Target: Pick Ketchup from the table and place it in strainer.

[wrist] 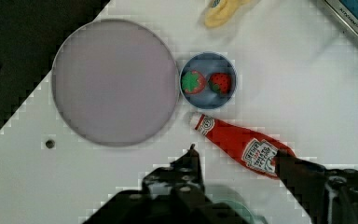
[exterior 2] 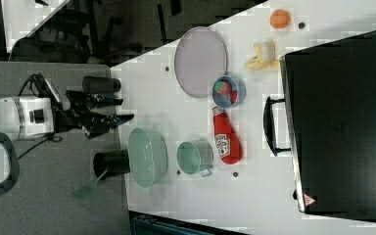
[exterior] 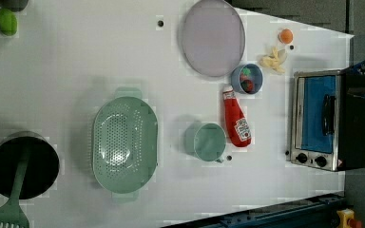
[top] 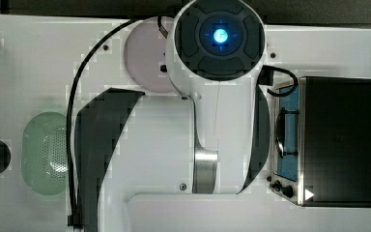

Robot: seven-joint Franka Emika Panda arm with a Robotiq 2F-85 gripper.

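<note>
My claw (wrist: 235, 156) open wide, holds nothing. Smooth red ketchup (wrist: 242, 144) lies flat on table betw my fingers, below. Holey green oval strainer (exterior: 124, 145) far off, past round mug (exterior: 208, 141).

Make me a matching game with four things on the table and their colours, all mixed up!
Things:
1. ketchup
2. strainer
3. plate
4. small ball

Colours:
A. greyish-lilac
B. orange
C. red with a white cap
D. pale green

Pairs: 1-C, 2-D, 3-A, 4-B
</note>
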